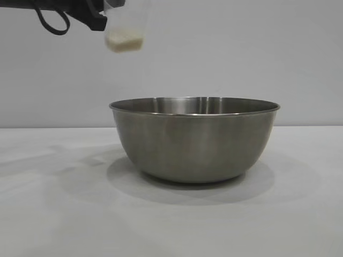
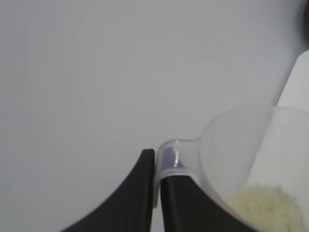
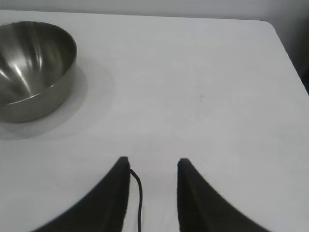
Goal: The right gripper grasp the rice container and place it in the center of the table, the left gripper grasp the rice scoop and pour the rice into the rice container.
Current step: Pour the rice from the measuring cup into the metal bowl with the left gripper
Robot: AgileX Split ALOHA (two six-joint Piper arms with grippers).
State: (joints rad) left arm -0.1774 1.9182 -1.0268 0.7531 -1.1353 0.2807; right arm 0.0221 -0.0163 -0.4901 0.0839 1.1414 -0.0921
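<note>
Holding the rice scoop up high with my left gripper, jaws pinched tight on the cup's loop handle, fingers nearly touching around the thin plastic. The rice sits as a pale heap in the bottom of the cup, nothing spilled that I can see.

The rice container stands upright on the table, about mid-table in the exterior view, and looks empty from the right wrist view. My right gripper hangs over bare table well apart from the bowl, jaws partly open, holding nothing. I read the placing step as done.

Key relation: the scoop is above the bowl's rim level but off to the left arm's side, roughly over or just outside the near edge of the rim, not over the middle. The cup looks close to upright, mouth up.

My judgement: next I carry the scoop across toward bowl centre, then roll it to tip. Tipping here risks grains landing on the rim or table.
</note>
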